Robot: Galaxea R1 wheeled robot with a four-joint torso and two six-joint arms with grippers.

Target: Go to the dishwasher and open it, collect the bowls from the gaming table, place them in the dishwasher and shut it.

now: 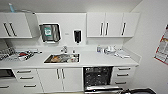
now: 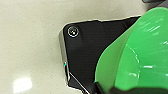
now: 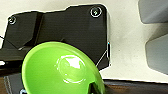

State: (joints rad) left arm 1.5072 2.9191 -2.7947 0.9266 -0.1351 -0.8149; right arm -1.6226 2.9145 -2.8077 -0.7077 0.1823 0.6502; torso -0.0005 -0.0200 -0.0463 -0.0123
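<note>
Under the white kitchen counter [image 1: 95, 59], the dishwasher [image 1: 97, 77] stands open, its dark interior with racks showing and its door [image 1: 102, 89] folded down toward the floor, between the white cabinet doors [image 1: 60, 78] and a column of white drawers [image 1: 122, 75]. A steel sink [image 1: 62, 58] full of dishes sits in the counter to its left. At the left wrist, a glossy bright green round bowl [image 2: 140, 57] sits against the left gripper, apparently held by it. At the right wrist, a yellow-green round bowl [image 3: 62, 72] likewise appears held by the right gripper above the pale floor [image 3: 125, 50].
</note>
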